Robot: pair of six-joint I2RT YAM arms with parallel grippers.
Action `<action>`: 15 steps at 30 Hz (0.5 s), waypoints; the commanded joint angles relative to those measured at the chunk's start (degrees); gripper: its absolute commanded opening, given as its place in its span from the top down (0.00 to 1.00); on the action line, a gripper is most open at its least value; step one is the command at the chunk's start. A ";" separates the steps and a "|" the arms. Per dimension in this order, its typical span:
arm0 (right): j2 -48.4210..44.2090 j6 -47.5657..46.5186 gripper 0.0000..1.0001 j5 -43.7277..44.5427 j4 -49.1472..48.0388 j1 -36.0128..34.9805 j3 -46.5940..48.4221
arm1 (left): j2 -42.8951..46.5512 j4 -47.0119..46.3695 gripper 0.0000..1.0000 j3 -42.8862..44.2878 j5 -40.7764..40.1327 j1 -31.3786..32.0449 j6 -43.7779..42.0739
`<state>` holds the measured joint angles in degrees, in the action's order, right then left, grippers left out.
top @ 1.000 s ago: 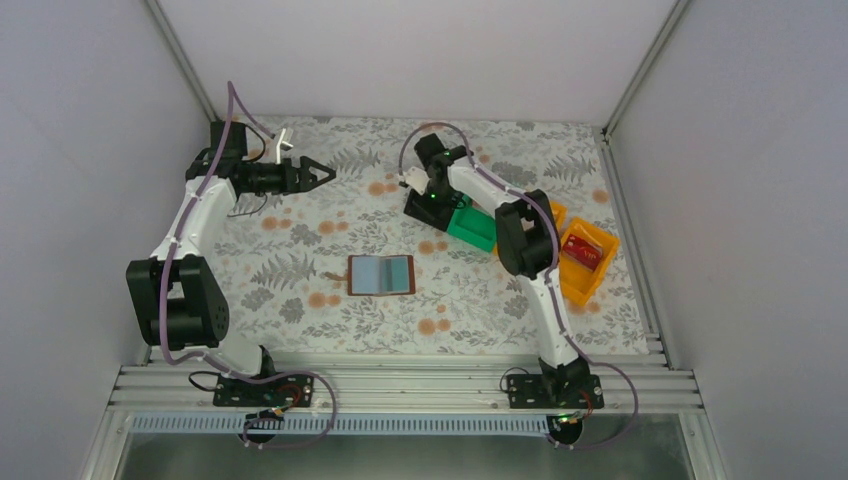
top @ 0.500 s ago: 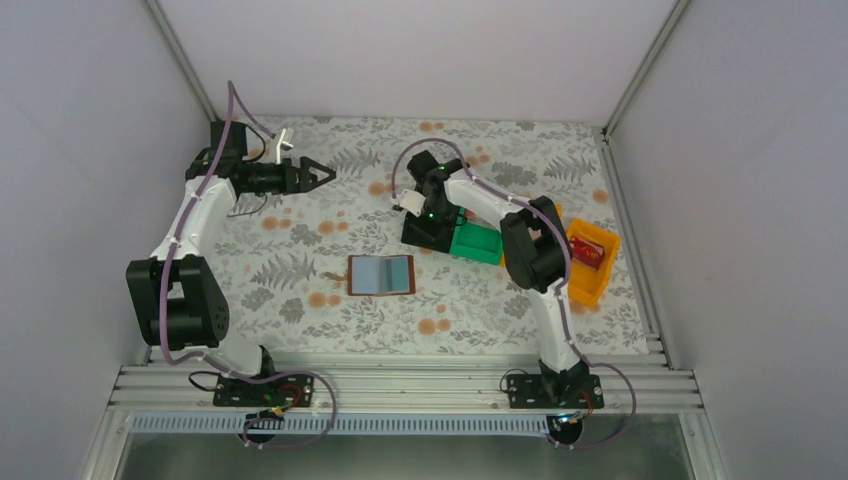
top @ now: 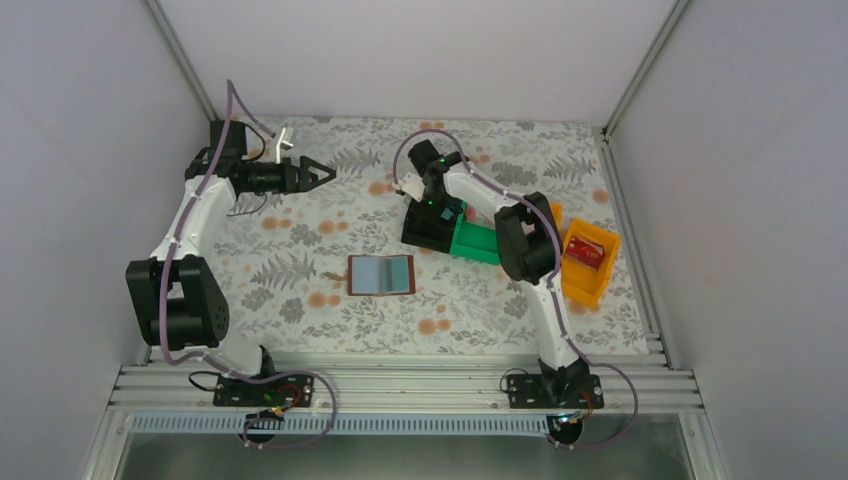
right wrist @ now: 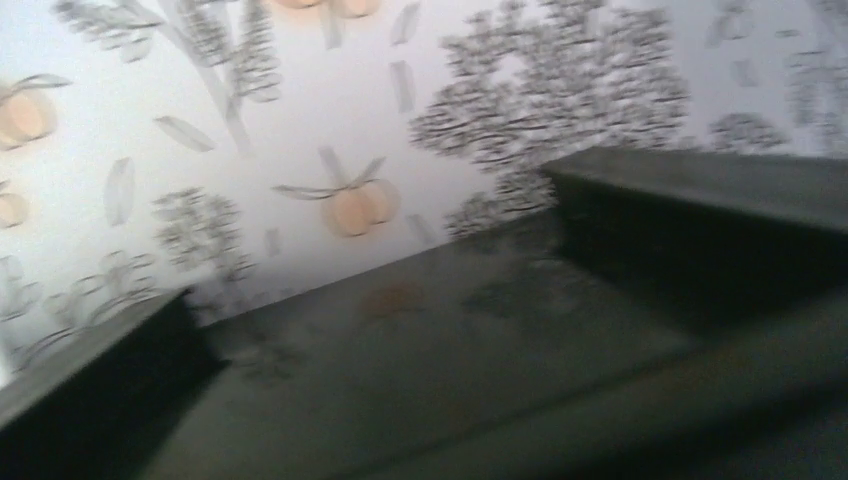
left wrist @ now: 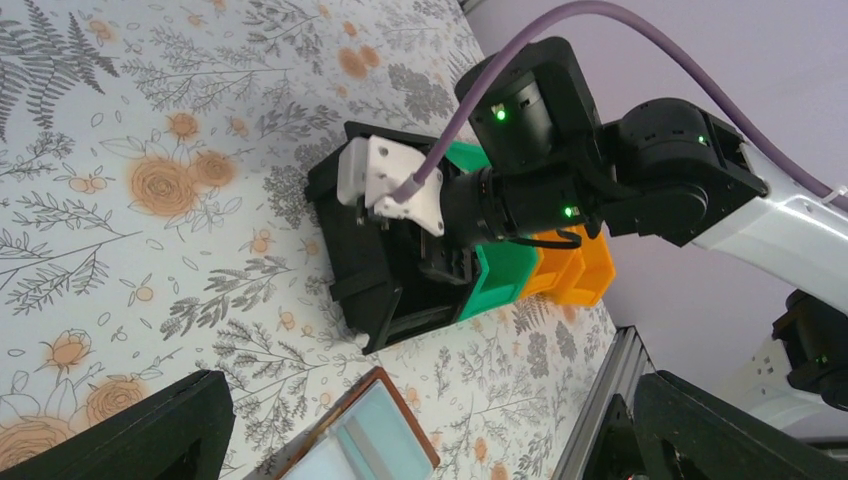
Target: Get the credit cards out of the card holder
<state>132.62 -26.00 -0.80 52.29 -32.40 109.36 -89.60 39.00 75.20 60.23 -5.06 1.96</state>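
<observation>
The card holder (top: 381, 274) lies open and flat mid-table, brown-edged with pale blue and teal panels inside; its corner shows in the left wrist view (left wrist: 365, 435). I cannot tell cards from slots in it. One red credit card (top: 583, 252) rests in the orange bin (top: 590, 275). My left gripper (top: 325, 175) hovers open and empty at the far left, well away from the holder. My right gripper (top: 432, 207) reaches down into the black bin (top: 425, 232), shut; its fingertips are hidden there (left wrist: 440, 262).
A green bin (top: 478, 241) sits against the black bin's right side, with orange bins beyond it (left wrist: 580, 275). The right wrist view is blurred, showing only the black bin's dark floor (right wrist: 450, 340) and the floral cloth (right wrist: 330, 120). The aluminium rail (top: 400, 385) runs along the near edge.
My right arm has barely moved overall, but the black and green bins have slid a little toward the card holder. The left arm has not moved.
</observation>
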 commanded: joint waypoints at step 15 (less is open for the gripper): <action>-5.76 0.02 0.96 2.31 -4.97 0.70 2.84 | 2.26 -1.48 0.00 -1.59 -0.46 -0.48 -0.48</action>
<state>134.06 -26.13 3.05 49.63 -31.22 112.38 -89.60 39.18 75.20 60.18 -5.10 1.91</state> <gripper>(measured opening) 0.042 0.998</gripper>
